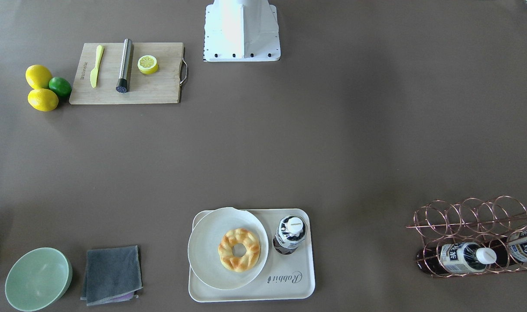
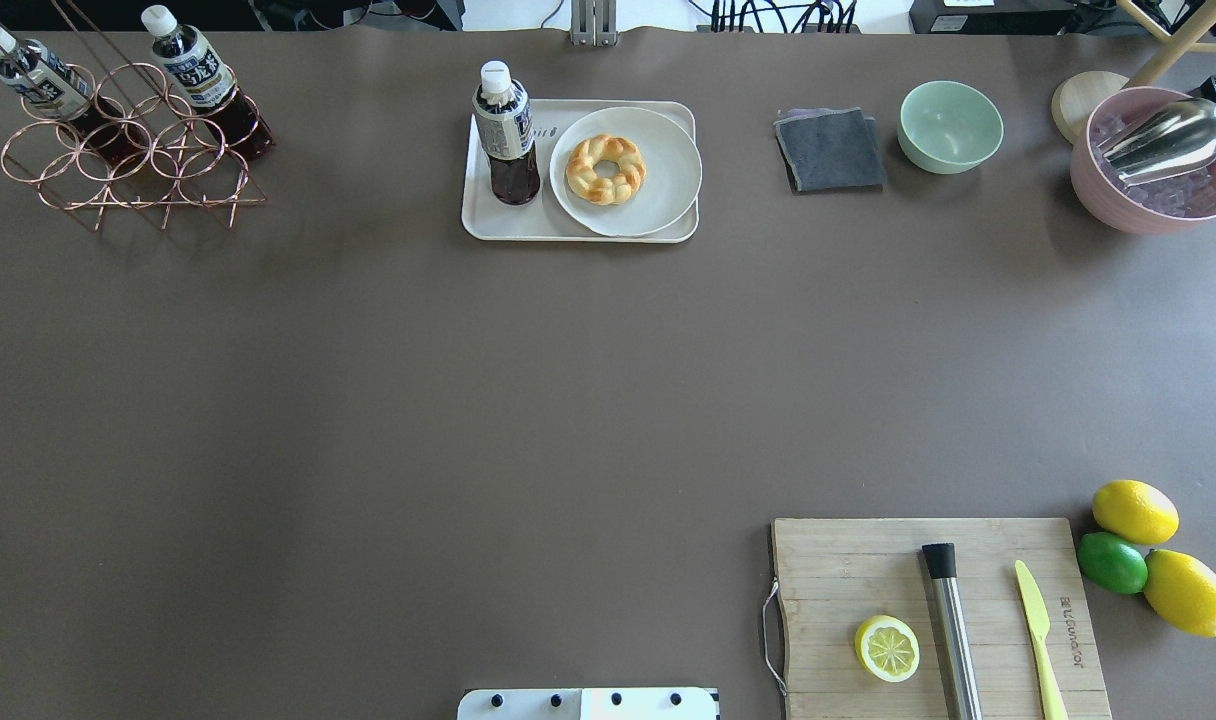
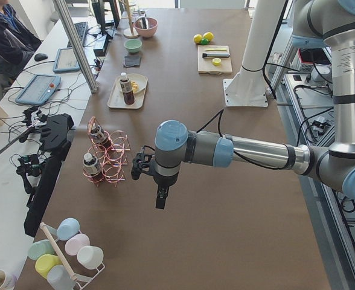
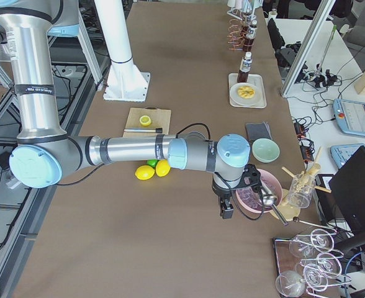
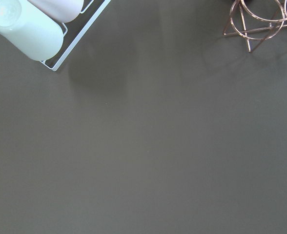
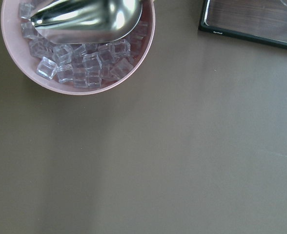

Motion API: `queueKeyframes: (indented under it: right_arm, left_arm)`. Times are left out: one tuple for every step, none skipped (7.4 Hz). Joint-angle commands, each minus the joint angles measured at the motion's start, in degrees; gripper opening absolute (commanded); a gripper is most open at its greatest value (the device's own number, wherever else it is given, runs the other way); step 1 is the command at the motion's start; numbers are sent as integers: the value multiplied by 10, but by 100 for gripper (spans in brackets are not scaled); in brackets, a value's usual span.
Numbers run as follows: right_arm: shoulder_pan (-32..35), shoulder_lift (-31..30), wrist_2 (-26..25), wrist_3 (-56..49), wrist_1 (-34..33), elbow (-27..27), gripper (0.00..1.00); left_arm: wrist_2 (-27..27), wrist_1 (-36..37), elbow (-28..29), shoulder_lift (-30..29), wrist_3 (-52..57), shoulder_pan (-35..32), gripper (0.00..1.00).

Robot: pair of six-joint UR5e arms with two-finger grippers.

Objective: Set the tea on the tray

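The tea [image 1: 289,234] stands upright on the left part of the cream tray [image 1: 289,287], next to a white plate with a ring-shaped pastry [image 1: 239,250]. In the overhead view the tea [image 2: 506,135] and tray [image 2: 513,228] sit at the far middle of the table. Both grippers show only in the side views. The left gripper [image 3: 160,199] hangs over bare table near the copper rack, far from the tray. The right gripper [image 4: 225,210] hangs near the pink ice bowl. I cannot tell whether either is open or shut.
A copper wire rack [image 2: 118,165] holds two more bottles at the far left. A grey cloth [image 2: 830,150], green bowl [image 2: 950,125] and pink ice bowl with scoop [image 2: 1158,160] lie far right. A cutting board [image 2: 938,615] and citrus fruit [image 2: 1133,540] lie near right.
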Motion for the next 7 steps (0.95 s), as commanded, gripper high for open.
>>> queueKeyframes:
  right_arm:
    - [3, 3, 1, 1, 0, 5, 100]
    - [2, 5, -1, 1, -1, 1, 100]
    - [3, 5, -1, 2, -1, 6, 100]
    - [2, 5, -2, 2, -1, 6, 100]
    - [0, 6, -4, 2, -1, 6, 100]
    - [1, 3, 0, 2, -2, 7, 100]
    - [1, 2, 0, 2, -2, 7, 100]
  left_arm:
    - [0, -6, 10, 11, 2, -2, 97]
    - [-3, -7, 7, 14, 2, -3, 97]
    - [-3, -7, 8, 14, 1, -3, 97]
    - [-3, -7, 9, 14, 1, -4, 97]
    - [-3, -7, 8, 14, 1, -6, 97]
    - [-4, -7, 8, 14, 1, -8, 97]
    - [-5, -6, 7, 14, 1, -10, 97]
